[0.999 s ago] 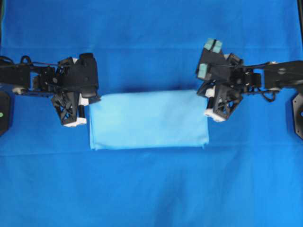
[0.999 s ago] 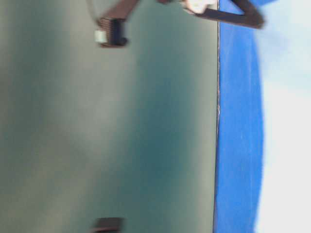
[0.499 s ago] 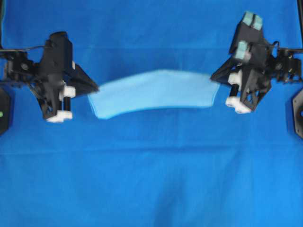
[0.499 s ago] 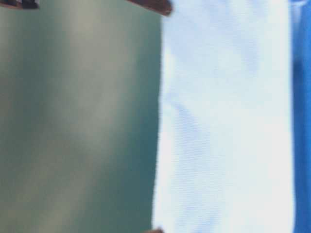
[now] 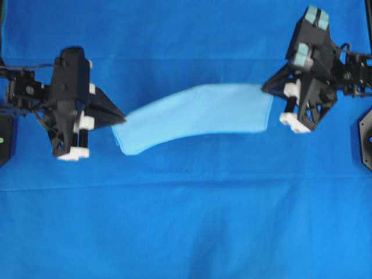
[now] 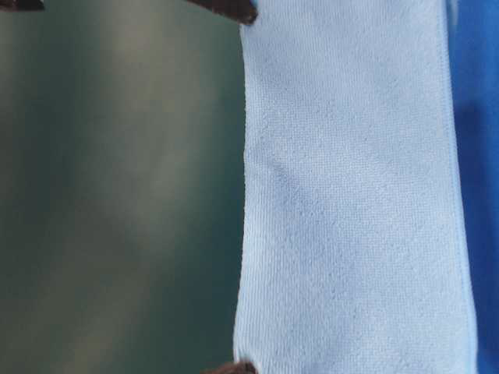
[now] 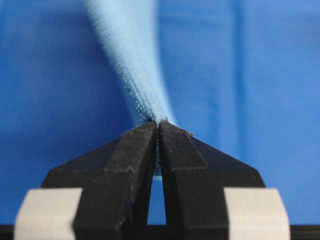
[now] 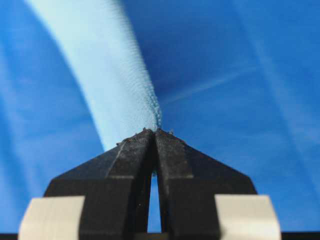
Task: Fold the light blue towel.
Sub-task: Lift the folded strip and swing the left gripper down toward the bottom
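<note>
Currently, black left gripper [image 5: 121,120] is pinched tight on the left end of the pale sky-blue microfibre towel [image 5: 197,113], which hangs in a sagging, already doubled band above the royal-blue table covering [image 5: 186,221]. Black right gripper [image 5: 266,88] is likewise clamped on the right end. Judgement: light, limp, droops mid-span; corner or hem grips suit best.

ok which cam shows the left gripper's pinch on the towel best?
Left wrist view: the left gripper is shut on the light blue towel, fabric pinched right at the tips. Overhead shows the left gripper at the towel's end, but too small to judge the pinch. Table-level shows mostly cloth; the right wrist view shows only the right gripper.
</note>
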